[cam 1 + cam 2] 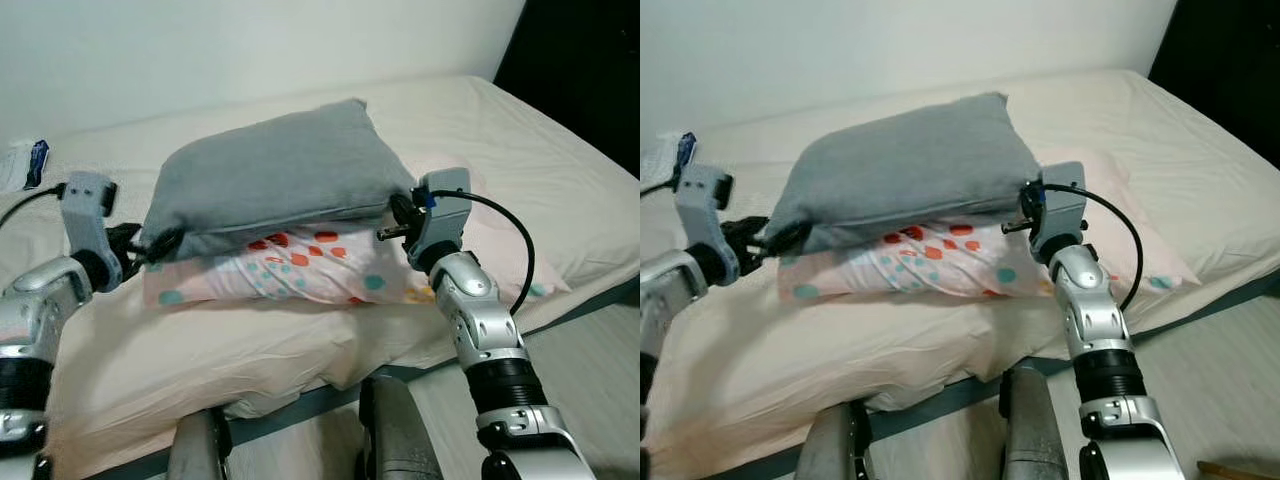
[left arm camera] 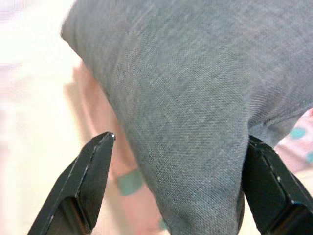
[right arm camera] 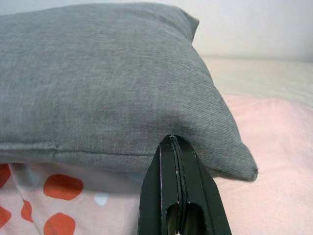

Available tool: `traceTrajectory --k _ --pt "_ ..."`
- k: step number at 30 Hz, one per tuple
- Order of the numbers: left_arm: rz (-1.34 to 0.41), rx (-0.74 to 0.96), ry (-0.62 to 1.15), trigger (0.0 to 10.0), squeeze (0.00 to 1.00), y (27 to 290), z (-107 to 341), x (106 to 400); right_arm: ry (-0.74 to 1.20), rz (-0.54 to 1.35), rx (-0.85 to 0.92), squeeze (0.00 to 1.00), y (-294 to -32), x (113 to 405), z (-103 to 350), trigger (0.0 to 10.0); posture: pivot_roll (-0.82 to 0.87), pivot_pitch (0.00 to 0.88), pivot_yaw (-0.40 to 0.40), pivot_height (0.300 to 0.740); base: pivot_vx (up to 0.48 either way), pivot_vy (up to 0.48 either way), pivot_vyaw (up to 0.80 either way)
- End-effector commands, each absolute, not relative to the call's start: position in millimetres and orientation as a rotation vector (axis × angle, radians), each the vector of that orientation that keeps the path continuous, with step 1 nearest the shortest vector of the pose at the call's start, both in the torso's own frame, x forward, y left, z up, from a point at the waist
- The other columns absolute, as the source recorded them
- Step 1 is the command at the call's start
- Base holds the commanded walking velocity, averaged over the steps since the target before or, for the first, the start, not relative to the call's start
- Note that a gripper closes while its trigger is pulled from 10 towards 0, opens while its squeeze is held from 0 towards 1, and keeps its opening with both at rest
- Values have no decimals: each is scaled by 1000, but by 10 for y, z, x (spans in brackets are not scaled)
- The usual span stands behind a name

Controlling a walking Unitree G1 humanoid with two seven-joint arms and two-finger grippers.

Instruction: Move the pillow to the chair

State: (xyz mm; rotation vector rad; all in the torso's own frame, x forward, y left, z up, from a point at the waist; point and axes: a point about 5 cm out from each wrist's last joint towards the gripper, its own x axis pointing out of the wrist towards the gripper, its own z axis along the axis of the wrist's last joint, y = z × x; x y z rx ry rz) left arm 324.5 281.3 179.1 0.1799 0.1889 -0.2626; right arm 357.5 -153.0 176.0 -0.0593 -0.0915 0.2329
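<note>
— Our right gripper [image 3: 178, 147] has its two black fingers pressed flat together at the near right corner of the soft grey cloth pillow [image 1: 275, 175]. It looks like they pinch the seam there, but we cannot tell for sure if any cloth is caught.

— And our left gripper [image 2: 178, 183]?

— Its fingers are spread wide, one on each side of the pillow's near left corner. They are not squeezing yet.

— Where is the pillow?

— It lies on top of a pink pillow with red and green dots [image 1: 320, 265], on the cream bed [image 1: 520, 170], right at 12 o'clock from us. Its long side runs from 9 o'clock to 3 o'clock, so one end points at each of our arms.

— Which arm is nearer?

— Both are about the same. The left one sits at the 9 o'clock end and the right one at the 3 o'clock end.

— So what do we think comes next?

— We think the left fingers must close on their corner. Then both arms can lift together. We see no chair from here, so we would have to turn and look for it.
</note>
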Motion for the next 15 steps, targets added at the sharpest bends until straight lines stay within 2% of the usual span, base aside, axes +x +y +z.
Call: traceTrajectory --k 1,2,3,4,5,9,10,11,13,14,15 --pt "-214 251 185 10000 1000 2904 1804 3205 -78 233 -54 0 -1522 3557 1726 10000 4 122 -16 572 0 0 0" --pt "-220 275 172 10000 604 2906 1822 3195 -78 234 -53 0 -1521 3558 1727 10000 4 124 -17 572 0 0 0" --pt "-220 275 172 10000 604 2906 1822 3195 -78 234 -53 0 -1521 3558 1727 10000 4 124 -17 572 0 0 0" --pt "-224 280 167 10000 35 2910 1834 3184 -78 234 -53 0 -1520 3559 1728 10000 5 124 -18 572 0 0 0" --pt "-225 287 162 10000 0 2917 1845 3176 -78 234 -53 0 -1520 3559 1728 10000 5 124 -18 572 0 0 0" --pt "-213 261 154 10000 0 2951 1873 3175 -77 236 -53 0 -1520 3561 1730 10000 8 125 -20 572 0 0 0" --pt "-203 233 148 10000 0 2966 1883 3182 -77 236 -54 0 -1519 3562 1730 10000 8 124 -20 572 0 0 0" --pt "-188 135 141 10000 0 2977 1891 3206 -77 237 -53 0 -1520 3564 1731 10000 7 125 -20 572 0 0 0" --pt "-188 135 141 10000 0 2977 1891 3206 -77 237 -53 0 -1520 3564 1731 10000 7 125 -20 572 0 0 0" --pt "-188 1 163 10000 0 2962 1873 3233 -76 237 -53 0 -1520 3566 1732 10000 10 125 -22 572 0 0 0" --pt "-188 1 163 10000 0 2962 1873 3233 -76 237 -53 0 -1520 3566 1732 10000 10 125 -22 572 0 0 0"
